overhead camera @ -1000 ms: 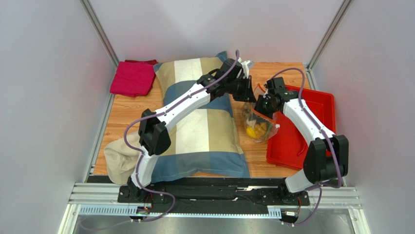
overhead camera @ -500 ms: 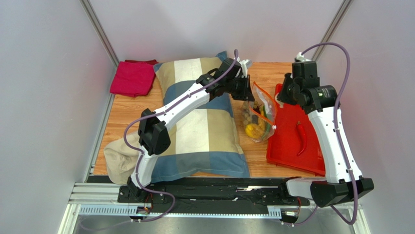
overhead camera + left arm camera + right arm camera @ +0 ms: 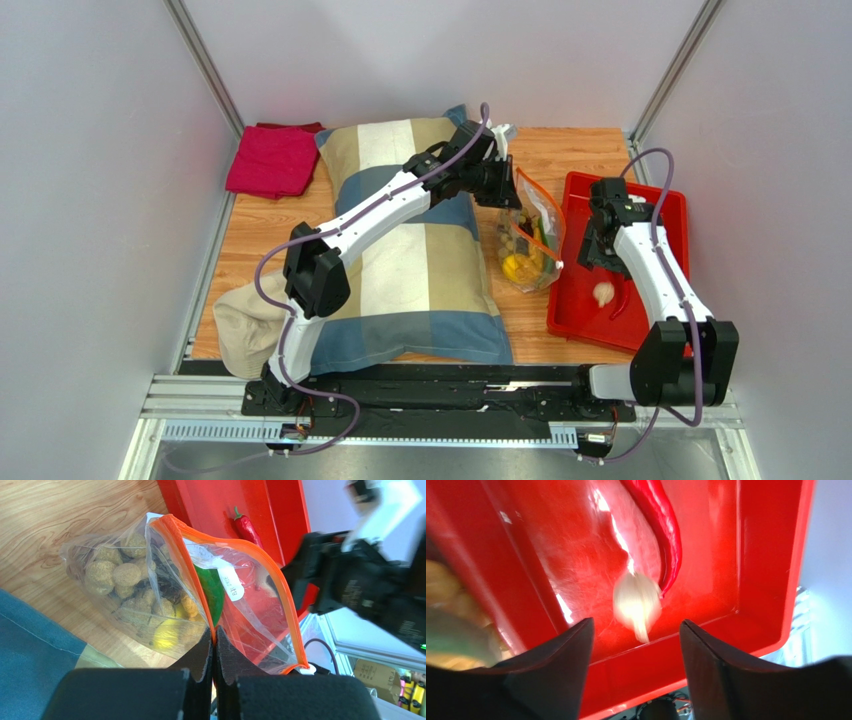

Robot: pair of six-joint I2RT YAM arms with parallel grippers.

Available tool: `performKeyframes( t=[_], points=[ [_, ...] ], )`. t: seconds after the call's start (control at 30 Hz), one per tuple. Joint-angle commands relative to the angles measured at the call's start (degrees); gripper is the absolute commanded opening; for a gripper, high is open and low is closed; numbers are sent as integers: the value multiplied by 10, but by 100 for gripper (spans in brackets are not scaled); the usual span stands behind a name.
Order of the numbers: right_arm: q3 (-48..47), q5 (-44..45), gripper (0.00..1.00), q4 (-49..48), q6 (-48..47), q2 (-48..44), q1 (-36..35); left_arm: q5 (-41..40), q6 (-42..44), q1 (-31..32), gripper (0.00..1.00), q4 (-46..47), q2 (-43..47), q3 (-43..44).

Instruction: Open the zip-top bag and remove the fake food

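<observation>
- Right now your left gripper [image 3: 508,193] is clamped on the bag [image 3: 532,245]. In the left wrist view its 2 fingers [image 3: 200,655] meet on the orange zip strip [image 3: 182,555] with no gap between them.
- From that pinch the 2 sides of the strip spread apart, so the bag's mouth stands open. A white label [image 3: 231,585] shows on the clear side toward the tray.
- You can see the bag's lower end down on the wooden table [image 3: 575,150], between the striped pillow [image 3: 420,265] on the left and the red tray [image 3: 672,200] on the right.
- Most of the toy food [image 3: 520,262] is inside the bag: beige balls [image 3: 125,572], a yellow lemon [image 3: 167,635] and a green piece [image 3: 212,592].
- Your right gripper [image 3: 595,262] is spread apart and holds nothing. It hangs over the left part of the tray, just right of the bag.
- 1 garlic bulb [image 3: 637,602] is falling into the tray, seen between the 2 open fingers [image 3: 571,665] in the right wrist view.
- 1 red chili [image 3: 661,525] lies in the tray, its tip just beside the garlic.
- Your left arm reaches across the pillow to the bag, and a red cloth [image 3: 272,160] sits at the far left corner.
</observation>
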State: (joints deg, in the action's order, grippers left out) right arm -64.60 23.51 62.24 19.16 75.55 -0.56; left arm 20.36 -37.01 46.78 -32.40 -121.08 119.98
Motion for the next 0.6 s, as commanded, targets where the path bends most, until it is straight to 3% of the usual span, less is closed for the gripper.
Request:
performKeyframes(
  t=[0.0,0.03,0.2,0.3,0.33,0.5,0.57],
  points=[
    [-3,14,77,-41,-2,-11,0,8,-1,1,0,15,31,7],
    [-33,10,86,-36,-3,-12,0,8,-2,1,0,15,31,7],
    [-167,-44,89,21,-1,-11,-35,12,-5,2,0,17,31,7],
    [-223,-86,84,2,10,-33,-78,13,-5,3,0,18,30,5],
    [-228,-108,78,-11,9,-36,-96,13,-5,4,0,18,30,6],
    [-194,-220,65,-70,19,-23,-137,13,-7,6,0,20,28,10],
    [-181,-246,55,-62,33,-5,-139,15,-5,7,0,20,28,10]
  ],
)
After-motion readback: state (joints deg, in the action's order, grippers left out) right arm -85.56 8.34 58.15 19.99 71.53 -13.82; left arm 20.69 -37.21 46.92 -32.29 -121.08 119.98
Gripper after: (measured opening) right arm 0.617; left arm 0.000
